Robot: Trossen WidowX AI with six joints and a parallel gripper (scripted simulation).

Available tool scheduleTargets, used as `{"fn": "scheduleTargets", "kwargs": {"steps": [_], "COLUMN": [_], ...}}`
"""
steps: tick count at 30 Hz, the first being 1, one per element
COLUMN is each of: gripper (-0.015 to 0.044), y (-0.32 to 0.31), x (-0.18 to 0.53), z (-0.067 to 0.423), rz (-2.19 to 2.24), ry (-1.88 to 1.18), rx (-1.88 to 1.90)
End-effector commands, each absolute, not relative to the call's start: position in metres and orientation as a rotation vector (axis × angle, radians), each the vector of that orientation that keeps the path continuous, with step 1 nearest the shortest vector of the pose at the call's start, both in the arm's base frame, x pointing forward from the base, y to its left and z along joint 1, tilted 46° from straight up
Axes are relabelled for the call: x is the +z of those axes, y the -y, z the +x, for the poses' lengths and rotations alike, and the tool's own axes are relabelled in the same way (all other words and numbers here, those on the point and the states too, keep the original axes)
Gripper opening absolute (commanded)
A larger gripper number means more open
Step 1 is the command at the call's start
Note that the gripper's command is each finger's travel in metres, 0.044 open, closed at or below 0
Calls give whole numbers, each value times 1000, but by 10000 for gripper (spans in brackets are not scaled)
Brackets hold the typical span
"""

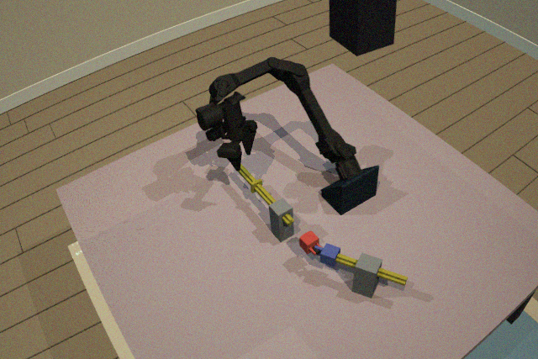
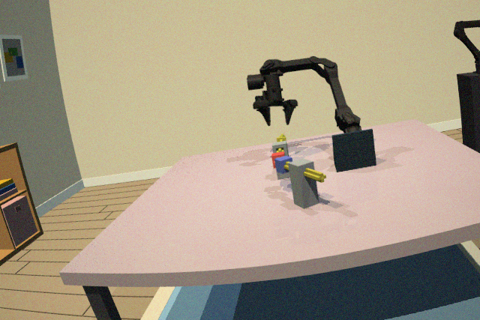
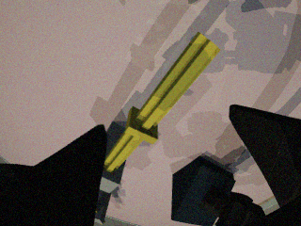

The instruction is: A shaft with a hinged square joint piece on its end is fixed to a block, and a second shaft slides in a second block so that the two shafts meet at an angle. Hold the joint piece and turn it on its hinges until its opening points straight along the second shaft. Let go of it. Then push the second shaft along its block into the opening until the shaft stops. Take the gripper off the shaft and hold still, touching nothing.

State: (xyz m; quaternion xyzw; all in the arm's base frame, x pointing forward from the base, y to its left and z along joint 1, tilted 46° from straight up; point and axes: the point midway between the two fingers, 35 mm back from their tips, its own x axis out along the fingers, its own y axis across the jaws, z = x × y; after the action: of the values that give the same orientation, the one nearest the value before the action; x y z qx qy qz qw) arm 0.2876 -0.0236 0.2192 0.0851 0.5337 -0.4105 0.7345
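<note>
Both fingers [image 2: 265,115] spread, empty — above sliding shaft [image 1: 256,185].

Wall picture [image 2: 13,57] — low bookshelf [image 2: 15,201] beneath.

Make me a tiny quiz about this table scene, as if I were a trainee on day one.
1. True or false: the claw is gripping the red joint piece.
2. The claw hangs above which thing? A) the blue piece B) the far end of the sliding yellow shaft C) the dark base plate
3. Fill in: the sliding shaft's tip has ___ entered the red piece's opening.

Key: 1 false, the claw is open and empty; 2 B; 3 not, a gap shows between them.
</note>
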Motion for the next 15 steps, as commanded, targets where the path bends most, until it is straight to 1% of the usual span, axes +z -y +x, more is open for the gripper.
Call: {"fn": "scheduleTargets", "kwargs": {"steps": [1,15], "gripper": [440,440], "y": [31,56], "x": [211,182], "z": [287,288], "rz": [241,501], "ry": [-1098,-726], "rx": [-980,-1224]}}
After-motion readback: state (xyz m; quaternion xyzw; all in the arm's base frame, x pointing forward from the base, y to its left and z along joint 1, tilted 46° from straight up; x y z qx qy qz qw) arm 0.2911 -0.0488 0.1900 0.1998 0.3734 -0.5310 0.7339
